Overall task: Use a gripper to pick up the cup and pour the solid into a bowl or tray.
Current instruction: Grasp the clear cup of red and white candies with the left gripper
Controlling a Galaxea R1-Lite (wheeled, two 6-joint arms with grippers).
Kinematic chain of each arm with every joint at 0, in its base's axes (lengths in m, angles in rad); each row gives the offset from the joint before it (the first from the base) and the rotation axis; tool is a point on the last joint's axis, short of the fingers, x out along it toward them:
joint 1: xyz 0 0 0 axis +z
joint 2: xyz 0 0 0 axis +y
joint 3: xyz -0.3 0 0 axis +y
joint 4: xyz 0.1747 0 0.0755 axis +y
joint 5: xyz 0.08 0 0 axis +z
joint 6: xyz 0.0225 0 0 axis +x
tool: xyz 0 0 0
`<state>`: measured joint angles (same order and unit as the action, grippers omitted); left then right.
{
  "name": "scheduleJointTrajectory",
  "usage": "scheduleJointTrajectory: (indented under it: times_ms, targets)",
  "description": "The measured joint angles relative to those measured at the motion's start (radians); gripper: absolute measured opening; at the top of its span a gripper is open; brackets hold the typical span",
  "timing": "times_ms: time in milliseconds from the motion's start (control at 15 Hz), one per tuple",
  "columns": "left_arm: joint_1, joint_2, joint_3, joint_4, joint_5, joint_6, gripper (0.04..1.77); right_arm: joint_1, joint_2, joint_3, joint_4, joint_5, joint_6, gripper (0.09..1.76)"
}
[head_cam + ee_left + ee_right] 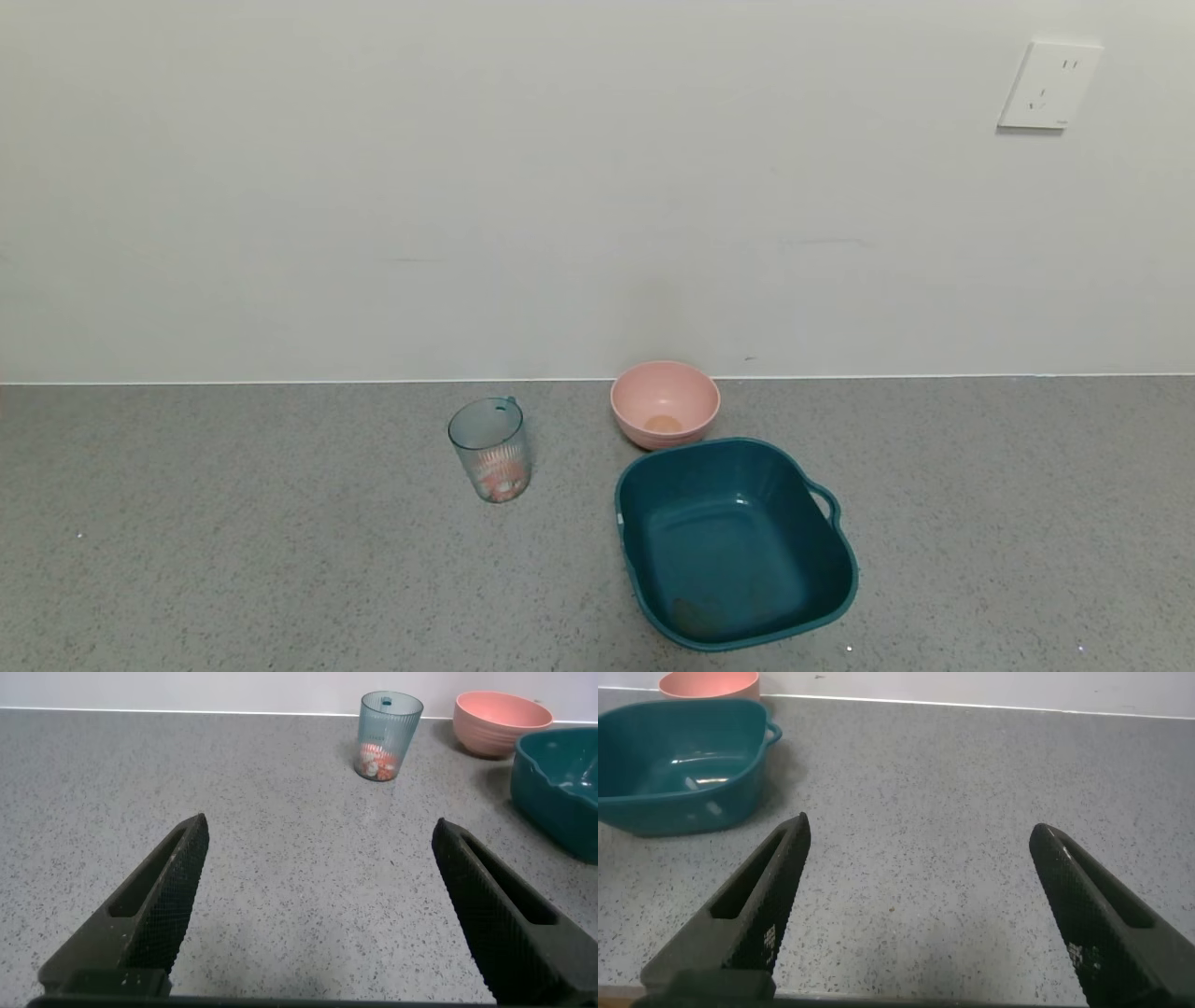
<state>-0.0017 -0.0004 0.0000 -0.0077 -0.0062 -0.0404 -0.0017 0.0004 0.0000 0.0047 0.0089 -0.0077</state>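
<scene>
Standing upright on the grey speckled desk, the ribbed blue-green tumbler sits to the left of the pink bowl and the dark teal tub, apart from both. A shallow layer of red-and-white striped candy discs lies at its bottom; the rest of the cup is empty.

Handling estimate: thin clear plastic, light, fairly stiff but likely to flex if squeezed hard. Smooth wall, though the vertical ribs should give some bite. Load is low, so it should not be top-heavy. Best hold looks like mid-wall, across the body, below the small rim tab, leaving the rim free for the tilt.

Left tool: jaws spread wide, nothing between them, well above the desk, facing the tumbler from well back. Right tool: likewise spread and empty, over bare desk, with the tub's handle side off to one flank.

Tub interior looks empty apart from a faint mark near the front. The pink bowl shows a pale orange patch inside; cannot tell what.

Surface: flat, matte. Behind it, a plain off-white wall with a white socket plate at upper right.
</scene>
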Motion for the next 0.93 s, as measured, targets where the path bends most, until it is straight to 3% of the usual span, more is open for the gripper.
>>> scheduleJointTrajectory:
  times_ms: [667, 933]
  targets:
    - [0.000, 0.012, -0.024, 0.060, -0.007, 0.026, 1.72, 0.000, 0.000, 0.000, 0.000, 0.000, 0.000, 1.71]
    - [0.000, 0.029, -0.135, 0.180, -0.066, 0.013, 1.72, 0.000, 0.000, 0.000, 0.000, 0.000, 0.000, 1.71]
